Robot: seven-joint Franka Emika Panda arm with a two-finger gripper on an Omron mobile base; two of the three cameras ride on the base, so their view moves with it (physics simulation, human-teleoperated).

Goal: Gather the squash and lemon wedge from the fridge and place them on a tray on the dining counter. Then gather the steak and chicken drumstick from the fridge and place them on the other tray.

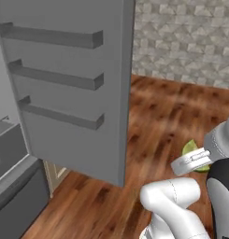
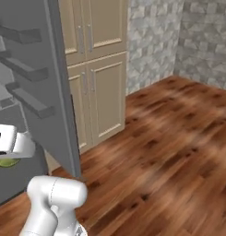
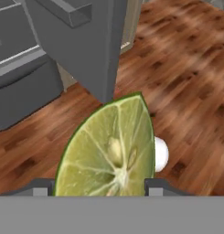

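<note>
Your gripper (image 3: 100,189) is clamped partway closed on the lemon wedge (image 3: 109,151), carried low over the floor beside the open fridge (image 1: 69,93) door. The hold looks narrow; jolt it and the wedge could slip out.

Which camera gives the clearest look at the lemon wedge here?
The hand view: the lemon wedge sits large between the gripper fingertips, its cut face toward the camera. Both base views show a green sliver behind the hand, at the arm's edge.

Yellow-green lemon wedge (image 3: 109,151), pale cut face up, between pincer (image 3: 100,188) tips.
</note>
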